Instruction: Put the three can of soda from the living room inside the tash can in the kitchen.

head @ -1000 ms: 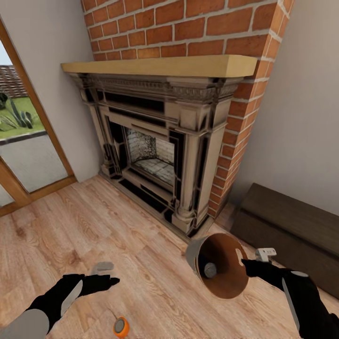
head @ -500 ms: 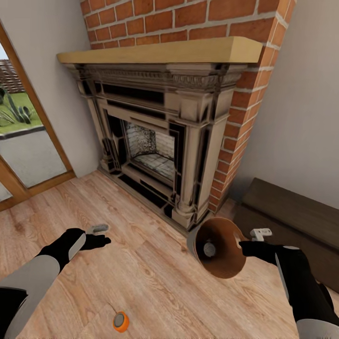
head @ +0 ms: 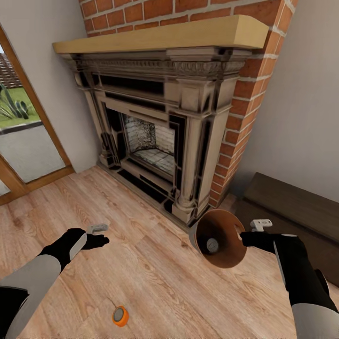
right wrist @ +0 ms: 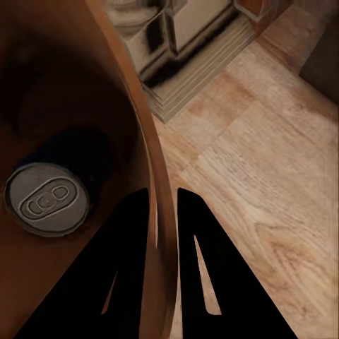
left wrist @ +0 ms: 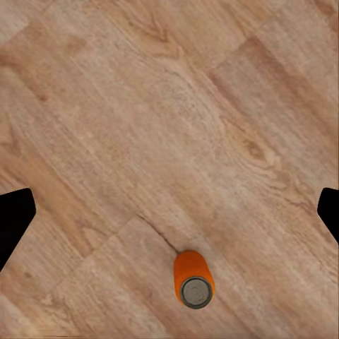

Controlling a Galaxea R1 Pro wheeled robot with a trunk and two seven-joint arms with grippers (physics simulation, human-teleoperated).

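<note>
Since a second ago, the left gripper (head: pixel 98 235) has lifted away from the orange can (head: pixel 120 316), jaws spread and empty. That can stands upright on the plank floor (head: pixel 155 282). The right gripper (head: pixel 248 235) pinches the bin (head: pixel 226 254) by its rim, tipped, one can (right wrist: pixel 48 199) inside. Judged light, rigid, smooth and prone to rolling; grasp across its middle. No legible labelling.
</note>
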